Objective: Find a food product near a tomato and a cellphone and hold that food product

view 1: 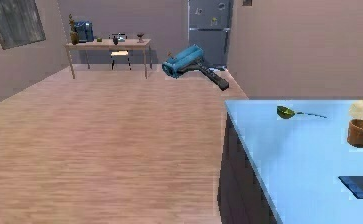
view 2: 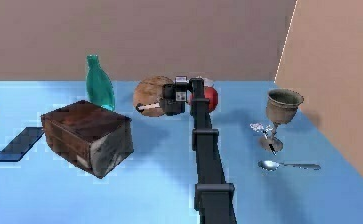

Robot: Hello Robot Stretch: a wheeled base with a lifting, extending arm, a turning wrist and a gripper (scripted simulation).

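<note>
On the blue counter (view 2: 139,195) a green bottle (view 2: 98,80) stands upright behind a brown box (view 2: 87,135). The bottle is see-through, but what is in it cannot be told. The box shows closed faces, dark on top and paler at one end. Toward the arm side view's right a dull metal goblet (view 2: 283,105) stands upright on its stem. Its bowl is dark inside and its contents cannot be made out. A spoon (view 2: 287,165) lies in front of the goblet, apart from it. In the forward view a brown cup (view 1: 361,131) stands on the counter at the right edge, its inside hidden.

The food is a round brown lump (view 2: 146,97) with a mottled, matt skin. It lies on the counter just right of the bottle. A red tomato (view 2: 210,97) lies near it on the far side of the gripper (view 2: 164,100). A dark flat phone (view 2: 17,143) lies just left of the box.

The arm (view 2: 211,160) rises from the bottom edge to the gripper. The gripper's far end meets the lump, which rests on the counter. Whether it touches the lump or holds anything cannot be told.
</note>
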